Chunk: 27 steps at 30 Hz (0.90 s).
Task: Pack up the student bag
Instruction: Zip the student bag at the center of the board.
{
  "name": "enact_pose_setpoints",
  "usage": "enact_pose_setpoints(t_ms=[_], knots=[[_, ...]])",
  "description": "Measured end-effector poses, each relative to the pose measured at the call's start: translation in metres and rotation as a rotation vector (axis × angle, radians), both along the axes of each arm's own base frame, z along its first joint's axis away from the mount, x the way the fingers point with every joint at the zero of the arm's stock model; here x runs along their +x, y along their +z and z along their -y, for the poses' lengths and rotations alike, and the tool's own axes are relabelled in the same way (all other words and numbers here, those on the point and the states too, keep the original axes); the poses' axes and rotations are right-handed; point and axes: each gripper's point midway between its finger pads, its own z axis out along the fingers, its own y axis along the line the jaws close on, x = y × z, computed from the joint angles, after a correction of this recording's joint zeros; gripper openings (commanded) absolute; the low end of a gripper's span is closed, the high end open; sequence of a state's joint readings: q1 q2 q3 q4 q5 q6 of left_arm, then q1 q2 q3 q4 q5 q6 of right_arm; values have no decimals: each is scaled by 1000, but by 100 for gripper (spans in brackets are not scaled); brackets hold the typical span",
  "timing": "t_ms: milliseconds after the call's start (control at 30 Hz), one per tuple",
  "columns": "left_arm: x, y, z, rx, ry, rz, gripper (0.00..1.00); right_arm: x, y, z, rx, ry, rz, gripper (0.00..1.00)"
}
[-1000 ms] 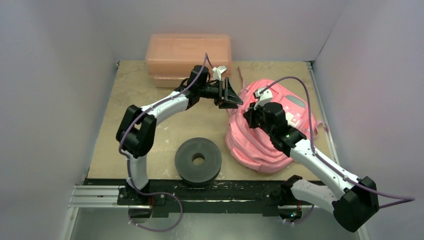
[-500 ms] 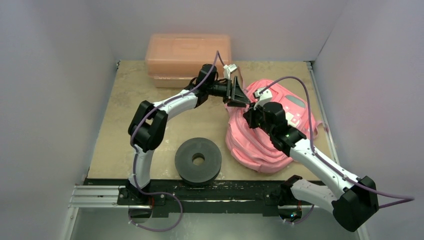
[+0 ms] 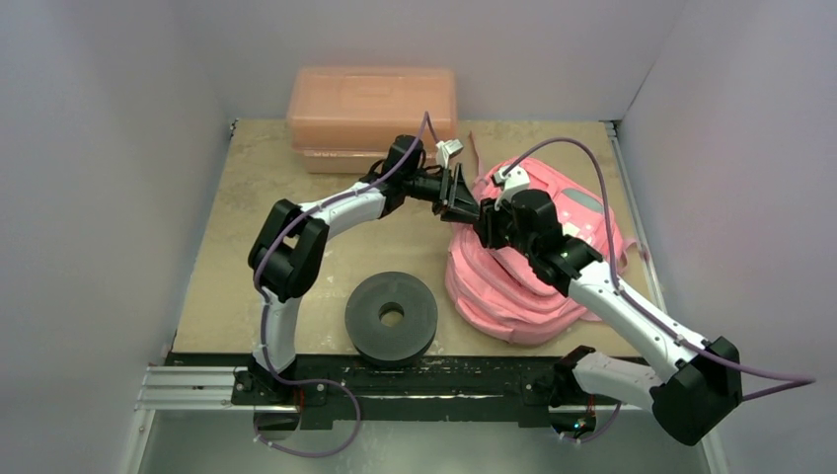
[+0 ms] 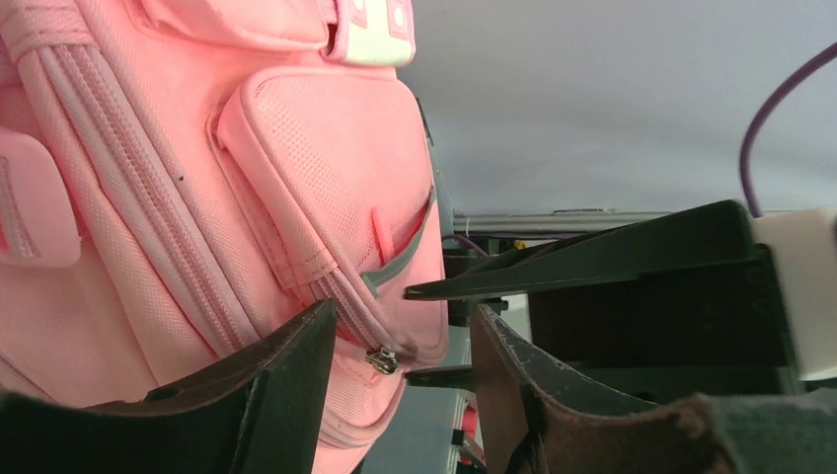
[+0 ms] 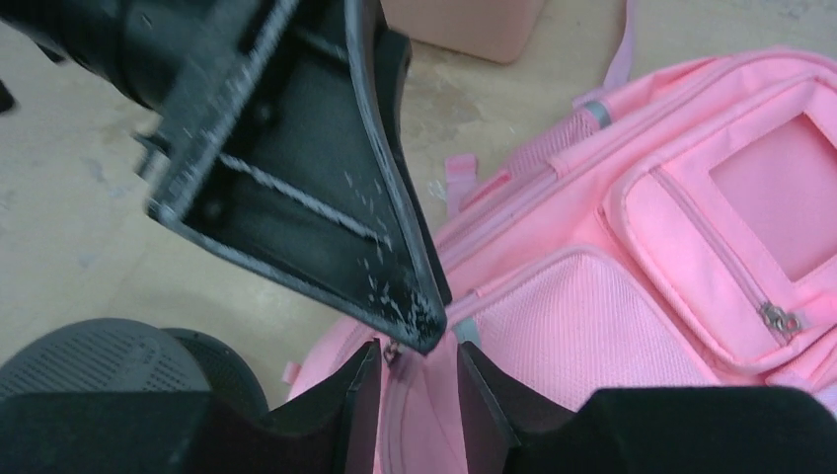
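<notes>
1. Both arms are close together. The left gripper (image 3: pixel 464 197) has stayed by the far-left corner of the student bag (image 3: pixel 503 296). The right gripper (image 3: pixel 482 229) has stayed close to it.
2. The bag lies flat on the right half of the table (image 3: pixel 257 247), running from the middle towards the near edge. A black ring (image 3: pixel 391 316) sits just left of it, apart from it.
3. The left gripper's jaws stand parted. In the left wrist view a small metal zip pull (image 4: pixel 380 361) hangs in the gap between them, and no finger is seen pinching it.
4. The right gripper's jaws are also spread, over pink fabric, with nothing visibly clamped. In the right wrist view the tip of the left gripper sits right at the mouth of that gap.
5. The step looks like getting hold of a front pocket's zip so the pocket can be opened; no packing has begun.
6. Clash: the two grippers are nearly tip to tip, so a small advance by either could knock them together.
7. Wrong pinch: if the right jaws close now, they may catch the left finger rather than the fabric.
8. Missed pull: it is tiny and dangles loosely, so the left jaws may close on the seam instead.
9. Dragging: the bag is soft and unanchored, so a tug on the zip could bunch or slide it rather than open it
</notes>
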<state>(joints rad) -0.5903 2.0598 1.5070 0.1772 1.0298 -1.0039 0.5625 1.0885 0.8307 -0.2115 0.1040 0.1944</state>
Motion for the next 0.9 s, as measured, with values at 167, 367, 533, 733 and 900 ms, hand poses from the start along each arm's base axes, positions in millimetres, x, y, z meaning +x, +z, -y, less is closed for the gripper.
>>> enact_pose_setpoints(t_ms=[167,367,533,733,900], knots=[[-9,-11,-5,31,-25,-45,48,1,35,-6,32,22,25,53],[-16,-14,-8,41,-50,-62,49,-12,45,3,29,12,6,55],[-31,-20,-18,79,-73,-78,50,-17,30,18,26,-81,-64,57],[-47,-17,-25,83,-114,-81,51,-13,-2,54,119,-280,-189,62],[-56,-28,-27,119,-128,-96,57,-9,-20,79,143,-368,-252,65]])
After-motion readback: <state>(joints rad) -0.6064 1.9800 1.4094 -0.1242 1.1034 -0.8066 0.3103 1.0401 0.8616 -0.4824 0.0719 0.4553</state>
